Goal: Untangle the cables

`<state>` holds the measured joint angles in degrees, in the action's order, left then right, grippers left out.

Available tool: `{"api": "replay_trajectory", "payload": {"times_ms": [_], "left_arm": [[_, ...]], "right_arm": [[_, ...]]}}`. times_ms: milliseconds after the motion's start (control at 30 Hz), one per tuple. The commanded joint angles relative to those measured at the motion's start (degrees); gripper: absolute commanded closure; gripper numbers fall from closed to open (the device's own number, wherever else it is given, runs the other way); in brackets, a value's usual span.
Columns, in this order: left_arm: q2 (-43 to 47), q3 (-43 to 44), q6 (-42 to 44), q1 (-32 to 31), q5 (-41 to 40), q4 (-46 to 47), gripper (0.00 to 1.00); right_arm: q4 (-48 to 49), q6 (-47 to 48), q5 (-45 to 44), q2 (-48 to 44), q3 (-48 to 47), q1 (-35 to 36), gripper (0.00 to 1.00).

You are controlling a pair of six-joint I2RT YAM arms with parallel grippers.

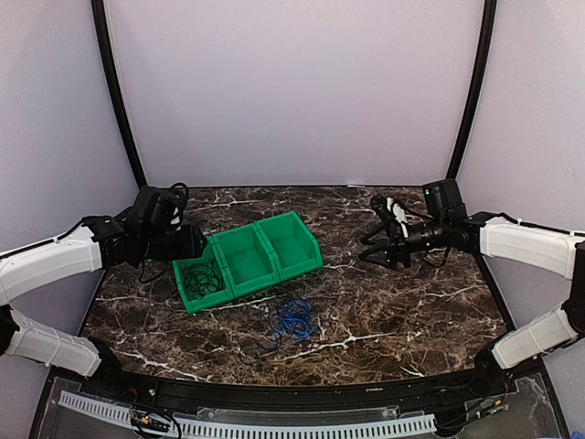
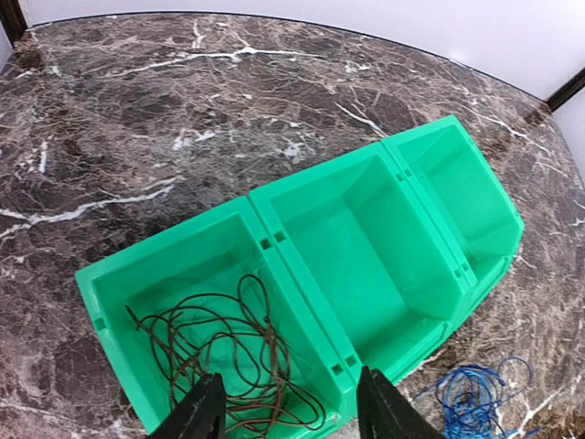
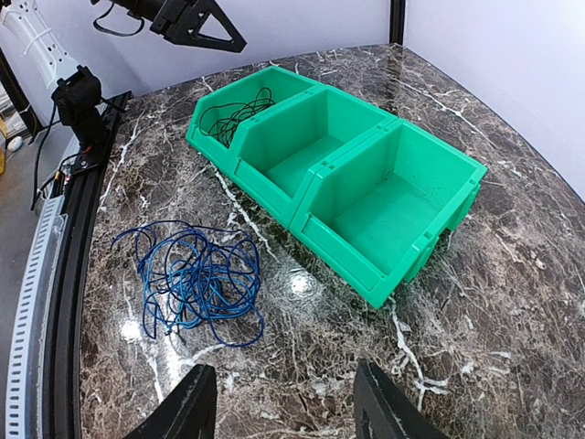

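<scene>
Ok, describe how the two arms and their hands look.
The left arm and right arm have white shell segments, black joints and loose black wiring near the wrists. The left hand and right hand are black, each with two tapered fingers.

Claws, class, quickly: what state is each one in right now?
Left black two-finger claw: open, holding nothing.
Right black two-finger claw: open, holding nothing.

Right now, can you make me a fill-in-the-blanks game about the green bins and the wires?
The green bin has ____ compartments.
The black cable lies in one end compartment; the other two compartments are ____.
The other cable lies on the table, outside the bin, and its colour is ____.
Missing words: three, empty, blue.
</scene>
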<state>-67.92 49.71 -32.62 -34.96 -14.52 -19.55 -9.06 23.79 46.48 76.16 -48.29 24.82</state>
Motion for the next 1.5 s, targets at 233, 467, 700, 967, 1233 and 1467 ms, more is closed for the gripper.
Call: {"api": "replay_trajectory", "payload": {"times_ms": [233,467,700,967,1233,1467], "left_arm": [[2.9,-2.8,11.2,-8.2,20.3,15.7,0.49],[-7.3,0.2,12.9,-15.8,20.2,20.3,0.45],[-23.1,10.9,12.8,-17.6,17.7,10.3,0.44],[-32.8,17.6,9.7,-17.6,23.4,6.2,0.46],[-35.5,20.0,8.7,-17.8,22.9,4.6,0.47],[-34.7,22.6,14.7,-18.4,21.0,1.4,0.47]], "right_arm": [[-0.3,2.8,-1.0,0.4,0.2,-0.2,0.47],[-3.3,6.6,-1.9,3.6,-1.0,0.7,0.48],[-4.1,8.0,-3.3,4.4,-1.0,2.5,0.49],[-4.7,9.2,-4.9,5.2,-1.3,4.1,0.49],[-5.2,9.8,-5.6,5.5,-1.5,5.2,0.48],[-5.6,10.2,-6.0,5.4,-1.6,5.5,0.48]]}}
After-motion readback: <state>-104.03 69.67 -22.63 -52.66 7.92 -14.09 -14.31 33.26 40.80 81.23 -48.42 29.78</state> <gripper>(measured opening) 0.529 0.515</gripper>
